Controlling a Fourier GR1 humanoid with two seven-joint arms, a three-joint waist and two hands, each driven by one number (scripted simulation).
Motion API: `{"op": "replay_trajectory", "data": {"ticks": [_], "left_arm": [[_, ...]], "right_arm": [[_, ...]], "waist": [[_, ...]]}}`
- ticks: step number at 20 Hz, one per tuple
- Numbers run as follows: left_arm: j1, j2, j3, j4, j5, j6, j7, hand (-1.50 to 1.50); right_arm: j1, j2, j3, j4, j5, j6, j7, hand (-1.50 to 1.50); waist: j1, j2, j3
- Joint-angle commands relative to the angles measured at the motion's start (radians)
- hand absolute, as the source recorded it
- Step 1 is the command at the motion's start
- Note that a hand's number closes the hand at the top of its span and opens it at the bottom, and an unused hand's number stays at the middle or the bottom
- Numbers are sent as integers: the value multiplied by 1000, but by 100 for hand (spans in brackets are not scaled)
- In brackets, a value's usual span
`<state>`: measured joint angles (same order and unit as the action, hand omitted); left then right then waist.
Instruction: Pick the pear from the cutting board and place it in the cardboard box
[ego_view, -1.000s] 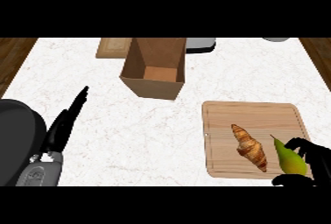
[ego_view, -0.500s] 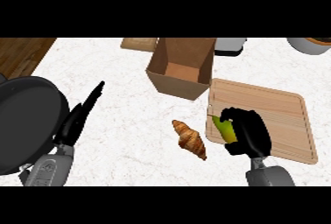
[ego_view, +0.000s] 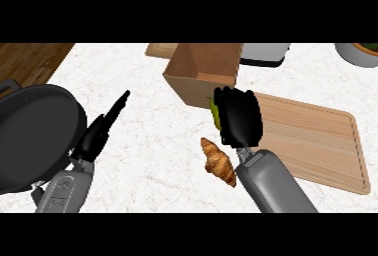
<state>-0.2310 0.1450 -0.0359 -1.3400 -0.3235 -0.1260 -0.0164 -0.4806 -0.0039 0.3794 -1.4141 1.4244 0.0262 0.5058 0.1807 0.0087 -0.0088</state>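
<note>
Your right hand (ego_view: 238, 120) fingers curl around the pear (ego_view: 214, 112), visible at their nine o'clock edge, long axis twelve-to-six.

Right hand (ego_view: 238, 120) clasps pear (ego_view: 214, 113) beside cardboard box (ego_view: 201, 75).

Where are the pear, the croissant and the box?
pear (ego_view: 214, 114), head view: green edge showing beside the right hand
croissant (ego_view: 219, 161), head view: its middle
box (ego_view: 193, 86), head view: front wall

Cardboard box (ego_view: 203, 70) wall before right hand (ego_view: 238, 120)
</note>
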Motion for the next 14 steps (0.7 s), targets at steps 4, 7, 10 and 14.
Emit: {"op": "replay_trajectory", "data": {"ticks": [4,7,10,14], "left_arm": [[5,9,8,21,2,-4,-8,0],[-25,10,9,30,-2,-6,-2,0],[-46,-13,15,40,-6,22,14,0],[-5,26,41,46,5,9,-19,0]], "right_arm": [[-293,4,117,25,-16,130,443,150],[-408,4,146,73,-67,169,613,150],[-526,4,151,89,-146,169,743,150],[-656,4,134,173,-207,194,822,150]], "waist": [[-2,-9,2],[-17,-2,3],[-40,-1,4],[-57,-3,4]]}}
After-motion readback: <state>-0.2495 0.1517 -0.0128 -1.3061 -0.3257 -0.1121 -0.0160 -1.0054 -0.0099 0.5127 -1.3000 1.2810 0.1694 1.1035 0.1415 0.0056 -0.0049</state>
